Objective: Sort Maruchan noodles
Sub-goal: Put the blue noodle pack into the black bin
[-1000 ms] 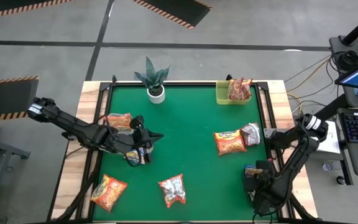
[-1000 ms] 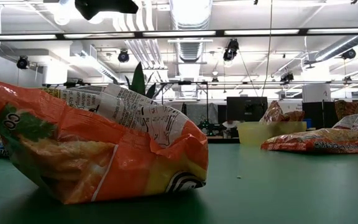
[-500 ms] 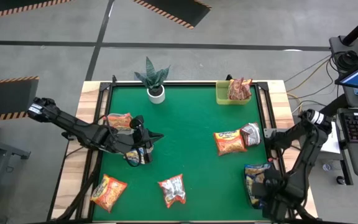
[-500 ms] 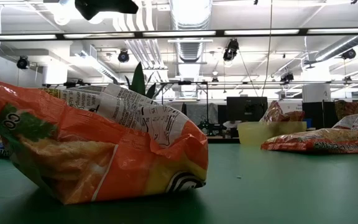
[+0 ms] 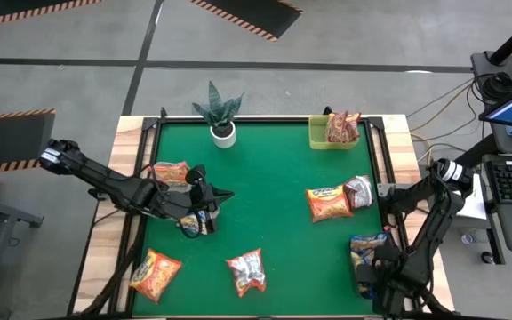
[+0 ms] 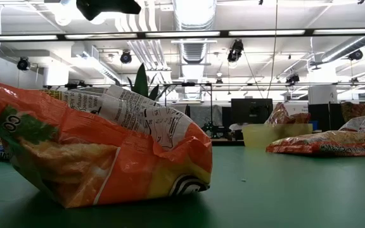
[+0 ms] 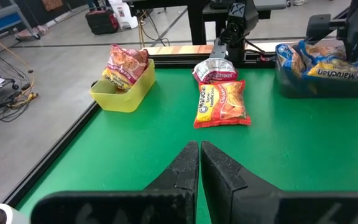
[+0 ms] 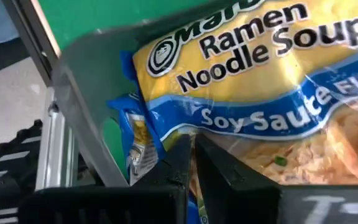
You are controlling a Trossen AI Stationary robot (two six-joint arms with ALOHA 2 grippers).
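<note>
The right gripper (image 8: pixel 191 155) has its fingers pressed together over a yellow-and-blue packet (image 8: pixel 260 81) in a grey bin (image 5: pixel 365 267), though a pinch is hard to confirm. The left gripper (image 7: pixel 199 158) sits mid-table with fingers together, empty, and other packets (image 5: pixel 329 203) lie scattered on the green mat (image 5: pixel 274 169).

Maruchan noodles (image 5: pixel 330 203) packets lie scattered, flat.
</note>
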